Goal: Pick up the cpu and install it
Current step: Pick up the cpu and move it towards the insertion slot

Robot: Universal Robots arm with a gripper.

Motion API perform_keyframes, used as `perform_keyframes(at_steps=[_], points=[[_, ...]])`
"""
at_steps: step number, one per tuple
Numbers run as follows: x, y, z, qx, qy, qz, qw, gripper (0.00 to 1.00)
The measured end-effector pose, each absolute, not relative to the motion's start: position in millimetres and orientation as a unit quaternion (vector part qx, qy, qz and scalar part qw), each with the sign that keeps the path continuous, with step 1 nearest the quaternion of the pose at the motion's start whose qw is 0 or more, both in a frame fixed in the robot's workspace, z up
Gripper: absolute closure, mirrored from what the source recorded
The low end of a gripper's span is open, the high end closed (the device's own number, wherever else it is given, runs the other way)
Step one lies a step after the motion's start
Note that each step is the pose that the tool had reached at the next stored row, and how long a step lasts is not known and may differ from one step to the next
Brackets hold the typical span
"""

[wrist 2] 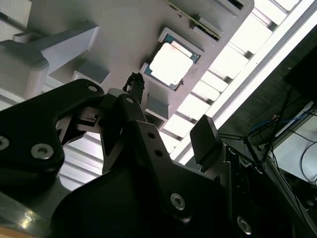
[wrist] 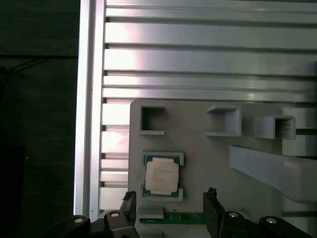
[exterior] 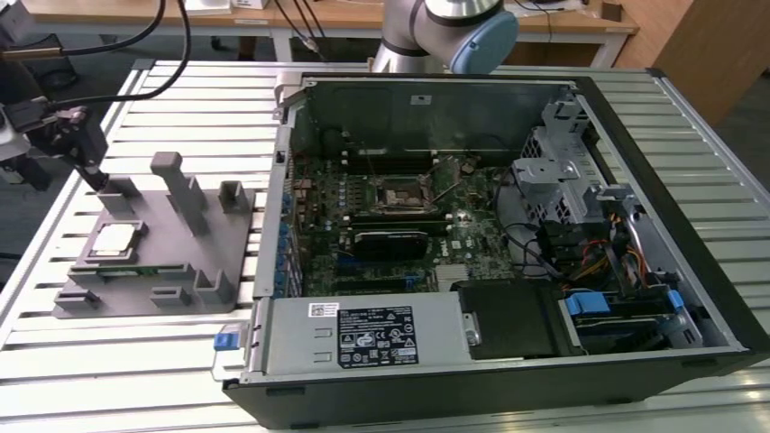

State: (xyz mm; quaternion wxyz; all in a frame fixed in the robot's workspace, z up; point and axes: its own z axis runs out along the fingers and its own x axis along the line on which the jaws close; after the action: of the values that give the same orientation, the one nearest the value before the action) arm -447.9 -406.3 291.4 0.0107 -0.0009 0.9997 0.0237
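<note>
The slatted desk carries an open computer case and, beside it, a grey fixture whose shallow nest holds the cpu. It is probably light, rigid, slick-topped and fragile underneath, so grip opposite edges. Its square lid is pale silver, rimmed in green. The end effector hangs over it, released and empty

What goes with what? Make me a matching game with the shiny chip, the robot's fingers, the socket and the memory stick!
Things:
1. cpu
2. fingers
3. socket
4. memory stick

Places or states:
A. inside the computer case
B. open, holding nothing
C. lying flat in a pocket of the grey holder
D. green, along the holder's edge

Pairs: 1-C, 2-B, 3-A, 4-D
</note>
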Motion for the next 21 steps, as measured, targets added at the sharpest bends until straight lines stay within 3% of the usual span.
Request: perform_keyframes(at_steps=[21], points=[[-448.0, -406.3, 281.1, -0.001, 1.0, 0.024, 0.011, 0.35]])
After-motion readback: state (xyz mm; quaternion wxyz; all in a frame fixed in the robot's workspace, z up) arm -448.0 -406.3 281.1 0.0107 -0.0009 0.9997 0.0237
